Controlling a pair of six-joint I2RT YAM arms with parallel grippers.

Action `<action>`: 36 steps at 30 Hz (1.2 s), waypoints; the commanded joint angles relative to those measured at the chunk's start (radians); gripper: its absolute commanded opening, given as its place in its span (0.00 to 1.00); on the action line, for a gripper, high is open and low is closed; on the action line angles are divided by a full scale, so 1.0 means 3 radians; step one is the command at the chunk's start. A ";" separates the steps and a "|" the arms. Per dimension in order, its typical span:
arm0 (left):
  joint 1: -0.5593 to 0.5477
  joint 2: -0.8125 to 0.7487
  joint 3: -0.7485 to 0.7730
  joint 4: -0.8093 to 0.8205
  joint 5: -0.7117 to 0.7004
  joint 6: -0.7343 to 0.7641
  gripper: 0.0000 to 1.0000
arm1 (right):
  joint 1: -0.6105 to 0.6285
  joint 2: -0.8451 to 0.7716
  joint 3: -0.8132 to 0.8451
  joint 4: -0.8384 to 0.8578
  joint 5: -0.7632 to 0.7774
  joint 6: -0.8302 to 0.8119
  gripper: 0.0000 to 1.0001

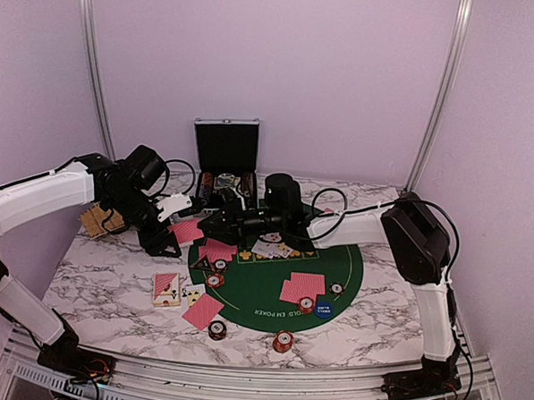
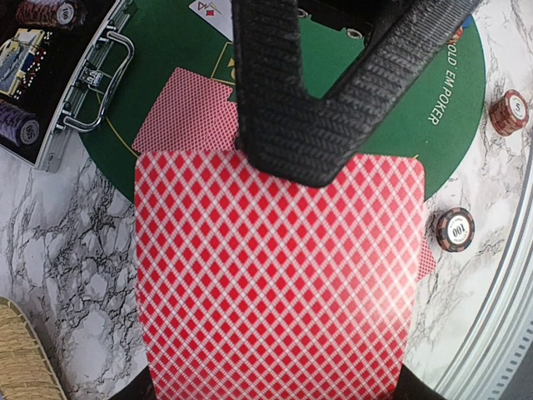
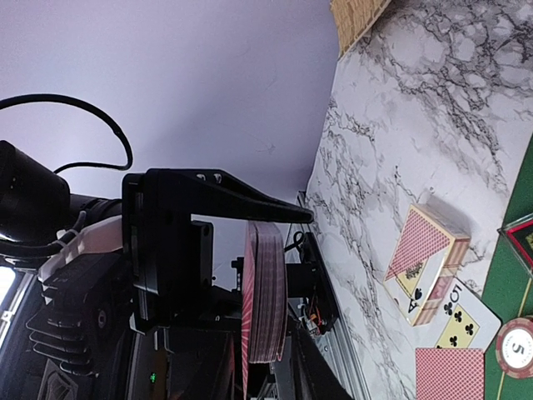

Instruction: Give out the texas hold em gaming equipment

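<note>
In the left wrist view, a stack of red diamond-backed playing cards [image 2: 275,283] is being pinched by the black two-fingered left gripper [image 2: 304,162], with the jaws set wide across it. The stack is being held just off the left rim of the round green felt poker mat [image 1: 254,284]. The black right gripper [image 1: 210,226] is being held over the mat's left edge, close beside the stack, and it is partly open. Dealing appears to be in hand. For the next move, one card is probably being asked for, taken cleanly from the stack without the rest being dragged along.

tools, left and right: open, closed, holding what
Left tool: partly open, holding a stack of red-backed playing cards.
Right tool: partly open, holding nothing.
</note>
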 commanded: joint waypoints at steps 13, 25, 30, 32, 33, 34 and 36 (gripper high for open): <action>0.0005 -0.0048 -0.0024 -0.0017 -0.0008 0.0008 0.00 | 0.0085 0.0007 0.0210 0.0073 -0.0098 0.0062 0.14; 0.0005 -0.0061 -0.0032 -0.0012 -0.0010 -0.0001 0.00 | -0.0134 -0.0350 -0.0180 0.0058 -0.0119 -0.0041 0.00; 0.0005 -0.0053 -0.0025 -0.0017 -0.0010 -0.0009 0.00 | -0.0265 -0.0542 -0.0487 0.0236 -0.0163 0.0026 0.00; 0.0005 -0.0052 -0.0021 -0.0017 -0.0008 -0.0010 0.00 | -0.0332 -0.0616 -0.0628 0.0254 -0.0170 0.0017 0.00; 0.0005 -0.0051 -0.0020 -0.0017 -0.0010 -0.0008 0.00 | -0.0376 -0.0661 -0.0694 0.0252 -0.0174 -0.0005 0.00; 0.0005 -0.0052 -0.0020 -0.0017 -0.0011 -0.0007 0.00 | -0.0421 -0.0704 -0.0759 0.0231 -0.0180 -0.0035 0.00; 0.0005 -0.0048 -0.0017 -0.0017 -0.0006 -0.0007 0.00 | -0.0537 -0.0798 -0.0887 0.0115 -0.0193 -0.0154 0.00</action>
